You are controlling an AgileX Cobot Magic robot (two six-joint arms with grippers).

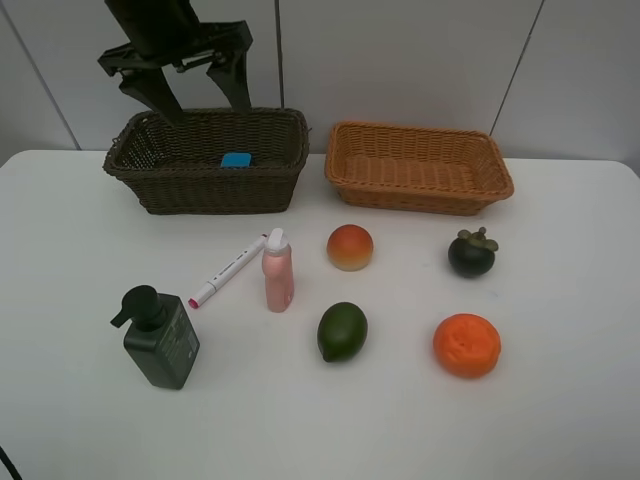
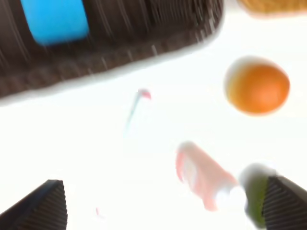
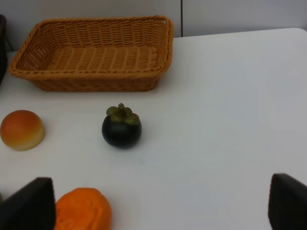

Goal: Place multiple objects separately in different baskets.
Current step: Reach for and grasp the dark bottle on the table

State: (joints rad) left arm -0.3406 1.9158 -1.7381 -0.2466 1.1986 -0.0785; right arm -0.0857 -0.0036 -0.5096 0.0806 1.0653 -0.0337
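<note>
Hanging above the back rim of the dark brown basket (image 1: 205,190), the left fingers (image 1: 233,80) are spread wide with nothing between them. Inside that basket a blue block (image 1: 236,159) shows just over the front wall. The left wrist camera is badly smeared, though the blue patch and the open finger tips can still be made out.

Just to the right of it sits the light orange-tan basket (image 1: 420,190), shallower, its woven floor in full view from the right wrist camera. That camera also shows the right fingers (image 3: 29,206) set far apart and holding nothing, high over the white bench (image 1: 560,410), with the orange (image 1: 467,345) close beside one of them.

Everything else stands loose on the bench in front of the baskets:

- The white pink-tipped marker (image 1: 228,270) lies slanted, its white end just beside the cap of the upright pink white-capped bottle (image 1: 278,275).
- The dark green pump bottle (image 1: 160,342) stands near the front left, apart from the rest.
- The red-yellow fruit (image 1: 350,247) sits before the gap between the baskets, with the green fruit (image 1: 342,331) nearer the front edge.
- The dark mangosteen (image 1: 471,254) rests in front of the tan basket's right end, the orange nearer the front edge than it.
</note>
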